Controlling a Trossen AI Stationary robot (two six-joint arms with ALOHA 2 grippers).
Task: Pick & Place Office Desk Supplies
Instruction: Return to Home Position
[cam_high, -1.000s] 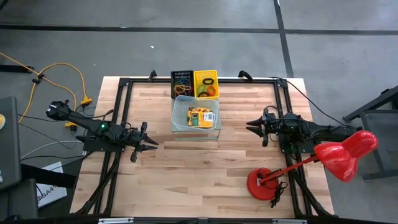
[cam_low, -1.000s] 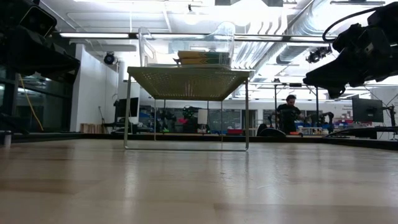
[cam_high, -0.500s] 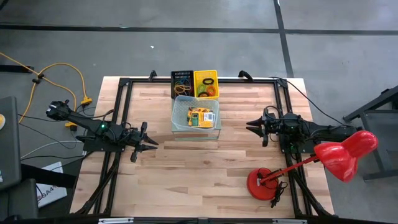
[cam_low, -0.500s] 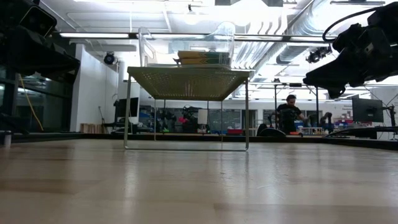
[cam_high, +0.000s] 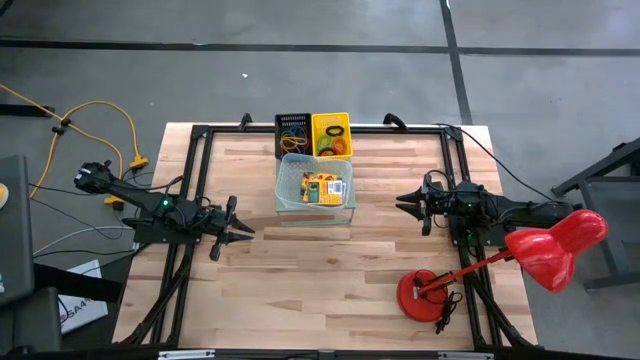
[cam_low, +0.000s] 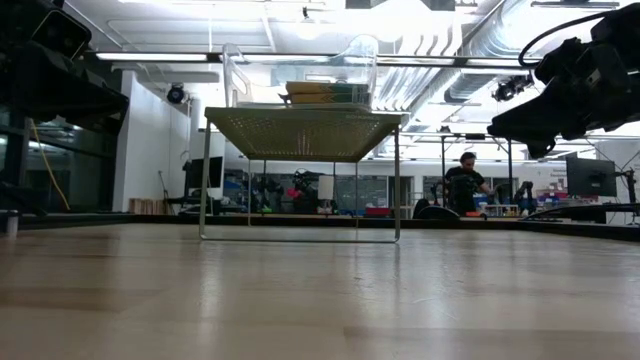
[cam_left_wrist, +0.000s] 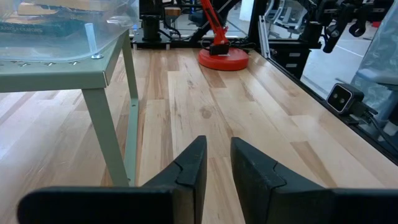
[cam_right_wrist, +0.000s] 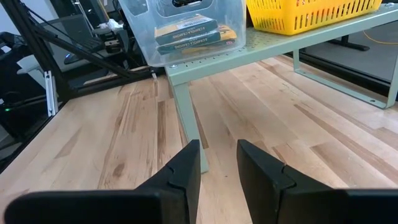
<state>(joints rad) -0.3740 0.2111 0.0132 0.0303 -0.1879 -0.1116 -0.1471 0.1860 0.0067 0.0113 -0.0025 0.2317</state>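
Note:
Two flat yellow-and-green crayon boxes (cam_high: 322, 188) (cam_right_wrist: 189, 31) lie inside a clear tub (cam_high: 290, 170) that stands on a pale-green perforated shelf (cam_low: 300, 130). Behind it on the same shelf, a black basket (cam_high: 292, 130) and a yellow basket (cam_high: 331, 135) (cam_right_wrist: 311, 12) hold elastic band loops. My left gripper (cam_high: 250, 231) (cam_left_wrist: 216, 142) hovers left of the shelf, open by a narrow gap and empty. My right gripper (cam_high: 400, 203) (cam_right_wrist: 217, 144) hovers right of the shelf, likewise open and empty. Both point toward the shelf.
A red desk lamp stands on its base (cam_high: 420, 293) (cam_left_wrist: 222, 58) at the table's near right, with its head (cam_high: 555, 245) over the right arm. A black frame rail (cam_high: 200, 135) runs around the table. Bare wood (cam_high: 320, 270) lies between the grippers and the near edge.

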